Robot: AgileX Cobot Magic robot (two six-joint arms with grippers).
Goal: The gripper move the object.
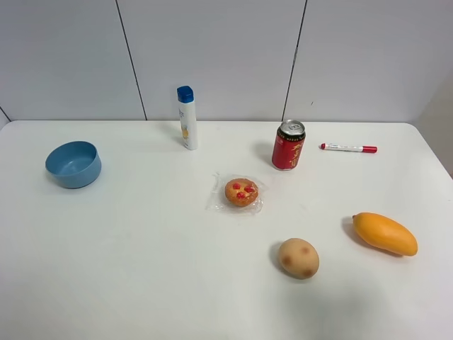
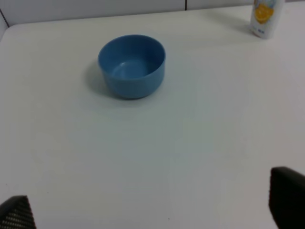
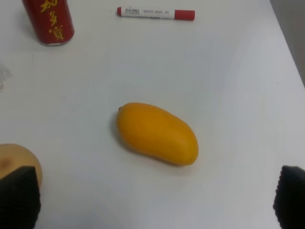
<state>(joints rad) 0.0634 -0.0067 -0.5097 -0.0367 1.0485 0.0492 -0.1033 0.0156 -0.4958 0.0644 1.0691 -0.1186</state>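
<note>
The red drink can (image 1: 289, 145) with a silver top stands upright at the back of the white table (image 1: 141, 269), right of centre. Its lower part shows in the right wrist view (image 3: 49, 21). Neither arm shows in the exterior high view. My left gripper (image 2: 152, 210) is open and empty, with only its black fingertips (image 2: 16, 214) showing, over bare table near the blue bowl. My right gripper (image 3: 155, 200) is open and empty, its fingertips (image 3: 289, 195) wide apart, hovering near the mango and well short of the can.
A blue bowl (image 1: 73, 163) sits at the left. A white blue-capped bottle (image 1: 187, 117) stands at the back. A wrapped bun (image 1: 241, 192) lies mid-table, a potato (image 1: 298, 258) and a mango (image 1: 385, 233) at the front right, and a red-capped marker (image 1: 348, 148) right of the can.
</note>
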